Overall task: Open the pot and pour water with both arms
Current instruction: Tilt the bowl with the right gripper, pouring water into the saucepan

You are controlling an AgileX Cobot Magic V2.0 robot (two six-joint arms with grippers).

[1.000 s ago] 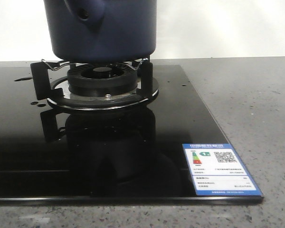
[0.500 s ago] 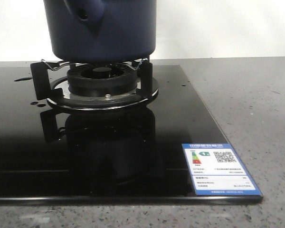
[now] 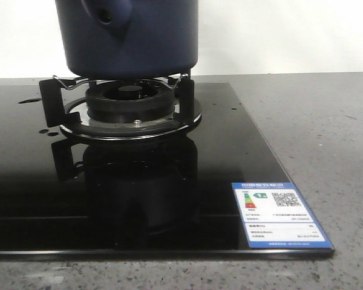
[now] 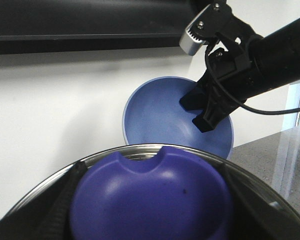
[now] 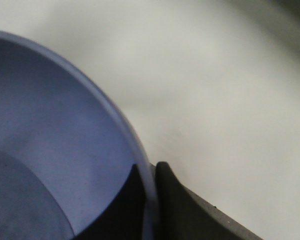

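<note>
The dark navy pot (image 3: 148, 36) fills the top of the front view, its base right at the burner's wire supports and its side protrusion (image 3: 107, 16) facing the camera. In the left wrist view my left gripper (image 4: 150, 200) is shut on the purple-blue knob of the pot's lid, with a dark finger (image 4: 62, 205) on each side and the lid's steel rim (image 4: 140, 148) just beyond. A lighter periwinkle bowl (image 4: 155, 115) hangs past the pot, tilted. My right gripper (image 4: 205, 110) pinches its rim. In the right wrist view that gripper (image 5: 151, 175) is shut on the bowl's edge (image 5: 50, 125).
A gas burner (image 3: 130, 99) with black pot supports sits on a black glass cooktop (image 3: 169, 199) that carries a blue energy label (image 3: 281, 214). Grey speckled countertop (image 3: 327, 133) lies to the right. A white wall stands behind.
The pot has shifted very slightly to the left in the front view. Nothing else differs.
</note>
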